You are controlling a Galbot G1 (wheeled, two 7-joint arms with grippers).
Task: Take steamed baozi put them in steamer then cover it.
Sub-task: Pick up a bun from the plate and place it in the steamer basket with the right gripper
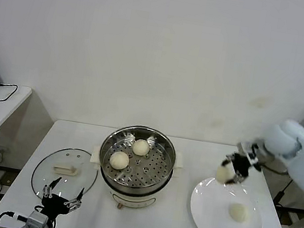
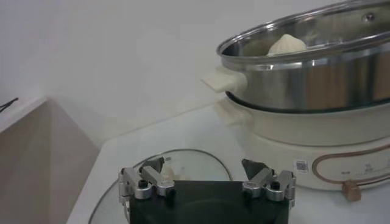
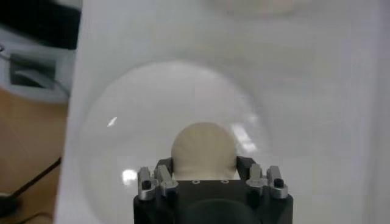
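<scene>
Head view: my right tool (image 1: 230,171) is up over the far-left rim of the white plate (image 1: 205,215), clenched on one baozi (image 1: 223,174) and clear of the plate surface. A second bun (image 1: 237,212) lies alone on the plate. Two buns (image 1: 119,160) sit on the perforated tray of the steamer (image 1: 162,179), mid-tabletop. The cover (image 1: 65,168) lies flat on the tabletop to the steamer's left; my left tool (image 1: 61,197) is parked just near its front edge, fingers spread, nothing in them.

Left wrist view: left tool (image 2: 206,176) released, above the cover's glass (image 2: 195,163). Steamer wall (image 2: 304,73) near, one bun top (image 2: 287,45) showing over the rim.

Right wrist view: the held bun (image 3: 203,150) is pinched between my right tool's fingers, with the plate (image 3: 122,122) below it.

Judgement: third bun in carry. Next move is a sideways travel to the steamer, then release over a bare patch of tray, away from the two already there. One more bun to fetch, cover last.
</scene>
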